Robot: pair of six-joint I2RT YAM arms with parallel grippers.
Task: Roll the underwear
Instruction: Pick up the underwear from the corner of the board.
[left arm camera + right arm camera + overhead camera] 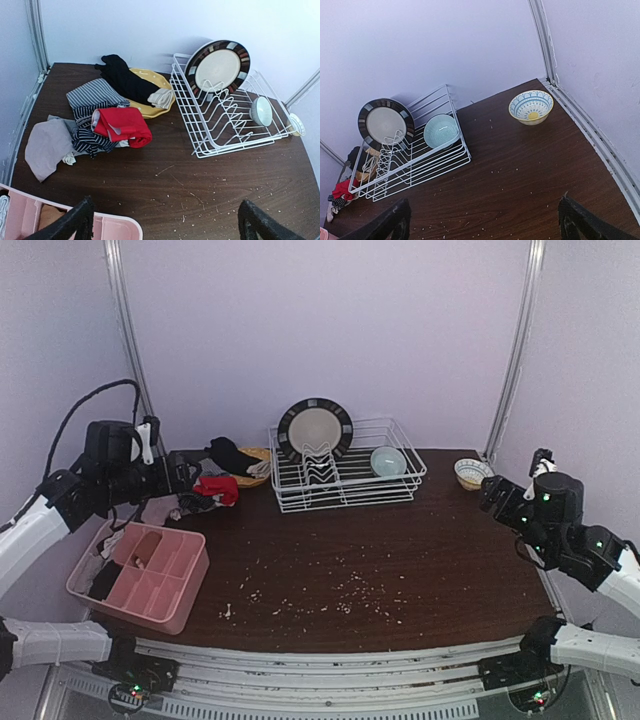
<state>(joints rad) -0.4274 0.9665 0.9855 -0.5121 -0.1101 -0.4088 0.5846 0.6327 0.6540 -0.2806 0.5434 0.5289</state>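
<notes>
Nothing rolled yet. Underwear [95,122] heaped far left; left gripper [165,220] near it, jaws apart. Right gripper [482,220] far off, jaws likewise apart. Next: pull red brief [125,125] clear, flatten.

The right gripper's [484,210] jaws stand wide apart; a patterned bowl [531,106] sits near the table's [520,170] far right corner.

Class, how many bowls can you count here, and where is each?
2. One pale green bowl sits in the white dish rack; one blue-patterned bowl stands on the table right of the rack. No other shows.
</notes>
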